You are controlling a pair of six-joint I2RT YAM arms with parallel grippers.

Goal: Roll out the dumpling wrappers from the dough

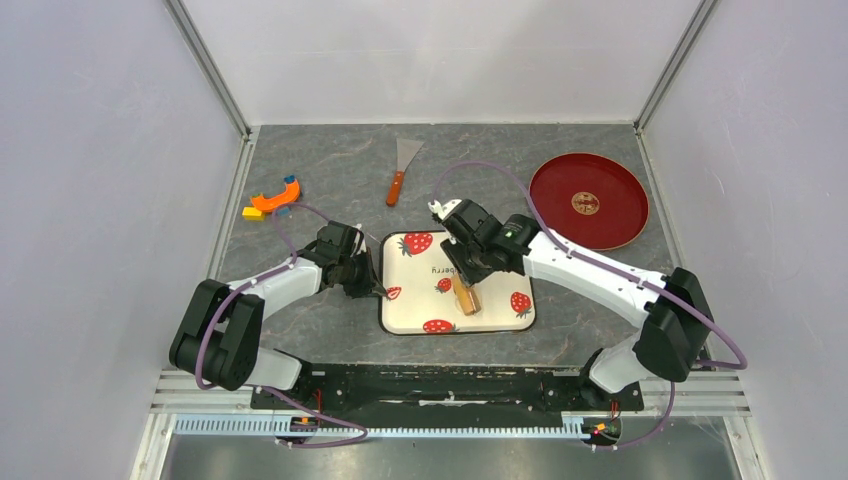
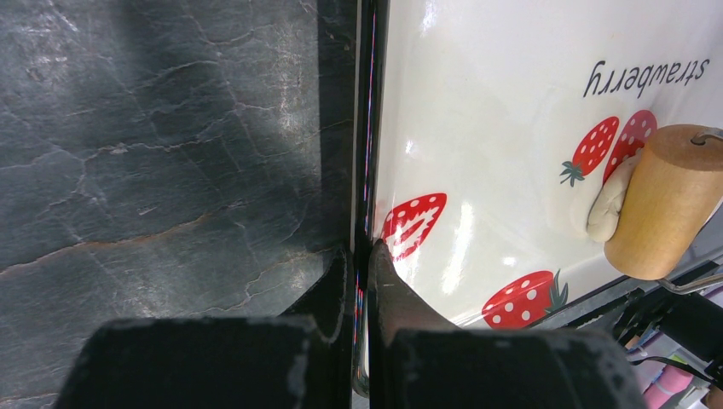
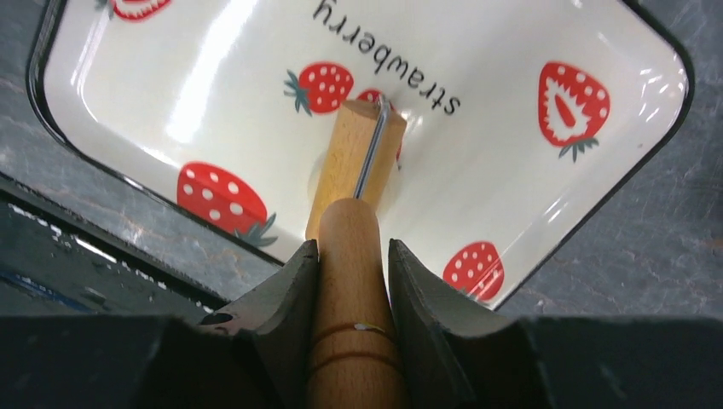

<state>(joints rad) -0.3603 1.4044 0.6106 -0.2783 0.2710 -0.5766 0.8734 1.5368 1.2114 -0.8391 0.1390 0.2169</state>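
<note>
The strawberry-print tray lies at the table's middle. My left gripper is shut on the tray's left rim, one finger on each side of it. My right gripper is shut on the wooden roller's handle. The roller's tan cylinder rests on the tray over the dough. In the left wrist view a small pale lump of dough pokes out beside the cylinder. In the right wrist view the cylinder hides most of the dough. No separate flat wrapper shows.
A red round plate sits at the back right. A scraper with a wooden handle lies behind the tray. An orange tool and a yellow block lie at the back left. Walls close in on three sides.
</note>
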